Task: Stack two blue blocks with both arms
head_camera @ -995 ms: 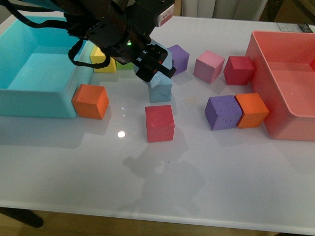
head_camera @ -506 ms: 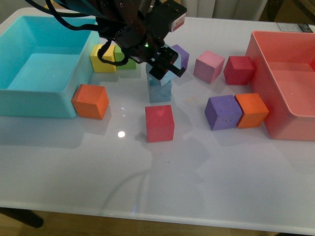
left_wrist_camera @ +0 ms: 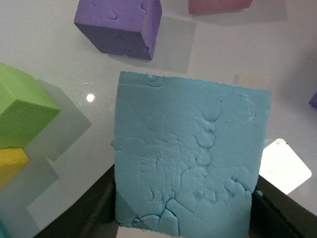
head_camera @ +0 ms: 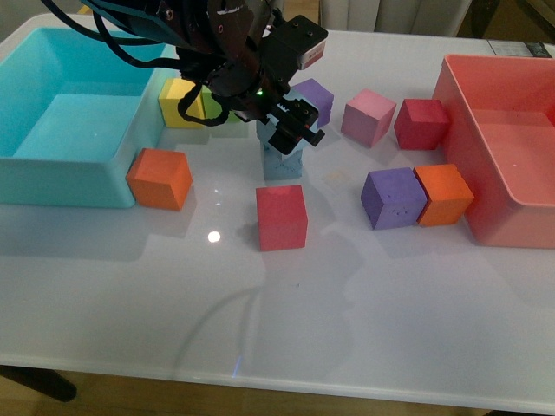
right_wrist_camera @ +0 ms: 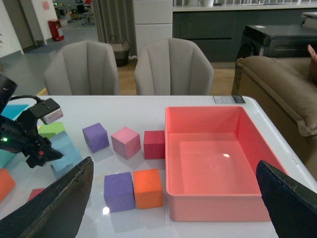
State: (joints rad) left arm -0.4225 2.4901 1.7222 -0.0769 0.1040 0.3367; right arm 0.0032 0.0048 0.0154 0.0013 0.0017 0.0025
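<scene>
Blue foam, between the opening black fingers of the left gripper (head_camera: 293, 132): the upper blue block (left_wrist_camera: 188, 158), right on top of the lower blue block (head_camera: 282, 163). Seemingly resting on it, though with the contact face hidden behind the fingers and the squareness of the pair hard to judge. Likely to slide or topple on release if set down askew, given soft pitted faces with little true flat contact and springy foam pushing back after a squeeze. Could also drag the lower blue block sideways through any twist on withdrawal, nudging it into the red cube (head_camera: 281, 217) just in front of it or the purple cube (head_camera: 315, 98) just behind it. Right gripper (right_wrist_camera: 174, 166), well apart from the lower blue block on its right: fingers spread wide, nothing between them. Cubes all round, matte and sharp-cornered. Creased, dimpled skin on the upper blue block, cracked near one edge; similar pocked foam on the purple cube. Green cube (left_wrist_camera: 22, 106) and yellow cube (head_camera: 178, 102) off to the left of the lower blue block. Glossy white table (head_camera: 390, 303) beneath, hard, slick and mirroring the lights.
</scene>
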